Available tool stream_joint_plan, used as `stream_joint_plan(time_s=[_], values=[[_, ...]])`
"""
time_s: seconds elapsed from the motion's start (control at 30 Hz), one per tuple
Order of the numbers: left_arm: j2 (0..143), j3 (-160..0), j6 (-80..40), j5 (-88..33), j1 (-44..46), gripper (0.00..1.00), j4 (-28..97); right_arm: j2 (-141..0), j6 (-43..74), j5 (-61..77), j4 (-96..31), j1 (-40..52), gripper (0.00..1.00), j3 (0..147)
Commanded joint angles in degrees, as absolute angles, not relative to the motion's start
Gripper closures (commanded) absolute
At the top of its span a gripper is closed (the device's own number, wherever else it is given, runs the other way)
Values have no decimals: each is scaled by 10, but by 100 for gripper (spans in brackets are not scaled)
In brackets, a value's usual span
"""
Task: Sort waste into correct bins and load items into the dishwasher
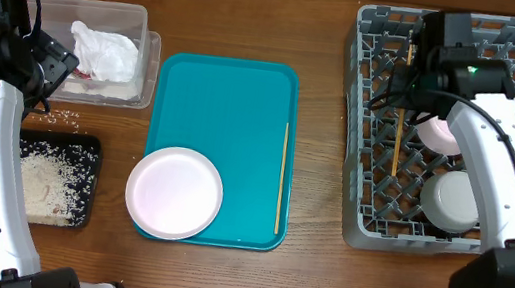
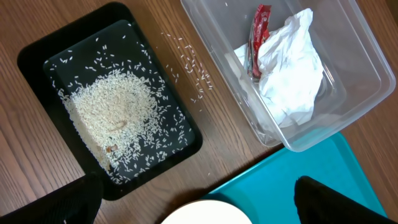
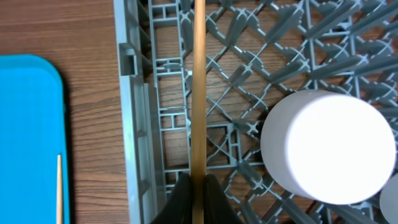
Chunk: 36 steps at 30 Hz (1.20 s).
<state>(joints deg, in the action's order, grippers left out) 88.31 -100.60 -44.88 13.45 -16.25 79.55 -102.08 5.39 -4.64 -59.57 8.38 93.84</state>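
My right gripper point(image 3: 198, 186) is shut on a thin wooden chopstick point(image 3: 199, 87) and holds it over the left side of the grey dish rack point(image 1: 364, 179); it shows in the overhead view point(image 1: 406, 89) too. A second chopstick point(image 1: 282, 178) lies on the teal tray. A white cup point(image 3: 329, 146) and a round bowl point(image 1: 450, 199) sit in the rack. The white plate point(image 1: 174, 193) rests on the teal tray's front left corner. My left gripper point(image 2: 199, 202) is open and empty above the table by the clear tub point(image 2: 348, 118), which holds the napkin point(image 2: 292, 68) and red wrapper point(image 2: 258, 37). The black tray point(image 2: 37, 56) holds rice.
The flat teal tray point(image 1: 232, 110) lies mid-table between the bins and the rack. Loose rice grains point(image 2: 193, 68) are scattered on the wood between the black tray and the tub. The rack's grey wall point(image 3: 134, 124) stands just left of the held chopstick.
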Motion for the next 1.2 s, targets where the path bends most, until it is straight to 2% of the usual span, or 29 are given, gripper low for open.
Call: stream_joint_plan(time_s=[0.0, 0.03, 0.07, 0.47, 0.63, 0.9, 1.03, 1.17], values=[[888, -1009, -454, 135, -165, 0, 795, -1044, 43, -18, -598, 86, 78, 938], [888, -1009, -454, 135, -165, 0, 795, -1045, 43, -6, -603, 87, 69, 938], [888, -1009, -454, 135, -165, 0, 795, -1045, 43, 4, -606, 87, 65, 938], [888, -1009, -454, 135, -165, 0, 795, -1045, 67, 42, -631, 87, 55, 938], [888, -1009, -454, 135, -165, 0, 795, -1045, 75, 60, -636, 87, 55, 938], [888, -1009, -454, 135, -165, 0, 795, -1045, 62, 252, -653, 127, 60, 938], [888, -1009, -454, 135, -165, 0, 795, -1046, 130, 197, -642, 200, 56, 937], [888, -1009, -454, 135, -165, 0, 795, -1056, 276, 24, -619, 286, 37, 921]])
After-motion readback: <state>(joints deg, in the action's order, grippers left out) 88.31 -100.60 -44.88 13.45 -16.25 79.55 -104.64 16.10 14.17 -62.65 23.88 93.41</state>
